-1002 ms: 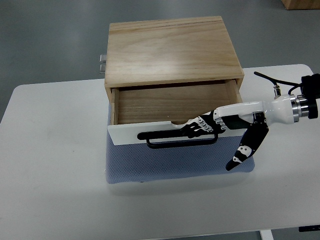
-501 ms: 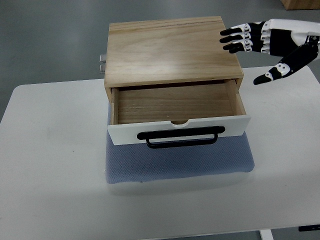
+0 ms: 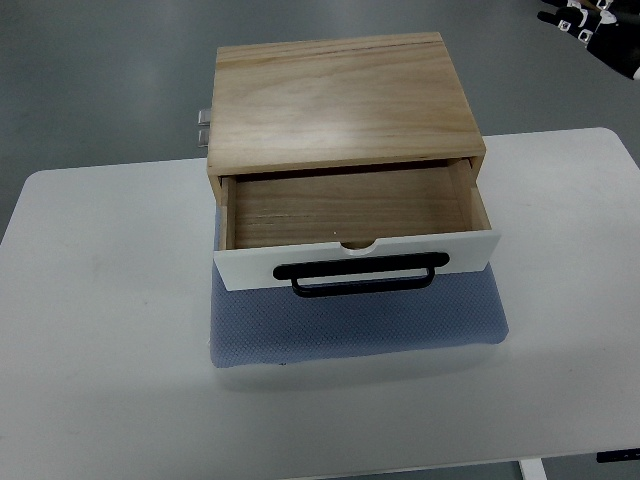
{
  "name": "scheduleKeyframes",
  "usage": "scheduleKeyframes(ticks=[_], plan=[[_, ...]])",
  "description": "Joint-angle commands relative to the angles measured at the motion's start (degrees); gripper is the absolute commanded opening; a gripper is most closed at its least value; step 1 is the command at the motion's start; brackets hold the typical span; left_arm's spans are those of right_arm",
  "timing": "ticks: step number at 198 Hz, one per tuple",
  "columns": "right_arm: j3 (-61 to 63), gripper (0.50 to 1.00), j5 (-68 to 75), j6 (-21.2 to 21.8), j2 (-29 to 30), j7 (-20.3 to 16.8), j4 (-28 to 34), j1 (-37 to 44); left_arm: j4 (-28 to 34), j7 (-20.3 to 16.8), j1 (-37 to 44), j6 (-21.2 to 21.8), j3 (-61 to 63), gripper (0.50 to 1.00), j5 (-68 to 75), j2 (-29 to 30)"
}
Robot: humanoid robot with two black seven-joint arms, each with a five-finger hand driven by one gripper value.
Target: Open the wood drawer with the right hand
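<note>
On white table [image 3: 100, 330]: wood drawer [image 3: 350, 215] pulled out; right robot hand [image 3: 598, 22] at top-right corner, finger state unclear.

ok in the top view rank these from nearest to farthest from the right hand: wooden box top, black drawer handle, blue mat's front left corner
The right hand shows only at the top right corner.
1. Wooden box top, up top, left of the hand.
2. Black drawer handle, on the open drawer's white front, centre.
3. Blue mat's front left corner, lower left.
</note>
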Motion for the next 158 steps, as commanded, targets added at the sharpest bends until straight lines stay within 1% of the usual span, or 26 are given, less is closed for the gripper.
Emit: scheduleKeyframes(ticks=[1, 21, 27, 36, 40, 51, 64, 88, 139, 158], plan=[[0.04, 0.942, 8.18, -2.08, 4.95, -2.99, -5.17, -2.11, -0.05, 0.01, 0.0, 0.0, 0.0, 1.0, 0.0, 0.0], [-0.05, 0.942, 14.85, -3.23, 6.71, -7.9, -5.96, -3.34, 0.03, 0.01, 0.0, 0.0, 0.0, 1.0, 0.0, 0.0], [-0.05, 0.942, 16.18, -3.58, 7.15, -8.87, -6.13, -3.51, -0.05, 0.01, 0.0, 0.0, 0.0, 1.0, 0.0, 0.0], [0.04, 0.942, 19.95, -5.42, 8.73, -10.8, -6.57, -3.95, 0.03, 0.01, 0.0, 0.0, 0.0, 1.0, 0.0, 0.0], [0.04, 0.942, 20.75, -5.86, 9.09, -10.98, -6.66, -3.95, -0.05, 0.01, 0.0, 0.0, 0.0, 1.0, 0.0, 0.0], [0.04, 0.942, 24.87, -9.02, 10.75, -12.56, -7.71, -4.57, -0.05, 0.01, 0.0, 0.0, 0.0, 1.0, 0.0, 0.0], [-0.05, 0.944, 27.34, -10.17, 12.34, -13.62, -9.65, -5.01, 0.03, 0.01, 0.0, 0.0, 0.0, 1.0, 0.0, 0.0], [0.04, 0.944, 28.4, -10.17, 14.71, -14.06, -11.06, -6.15, 0.03, 0.01, 0.0, 0.0, 0.0, 1.0, 0.0, 0.0], [0.04, 0.944, 28.31, -9.64, 14.62, -13.36, -10.97, -6.24, -0.05, 0.01, 0.0, 0.0, 0.0, 1.0, 0.0, 0.0], [-0.31, 0.944, 27.43, -7.71, 14.18, -13.36, -10.79, -6.24, 0.03, 0.01, 0.0, 0.0, 0.0, 1.0, 0.0, 0.0]])
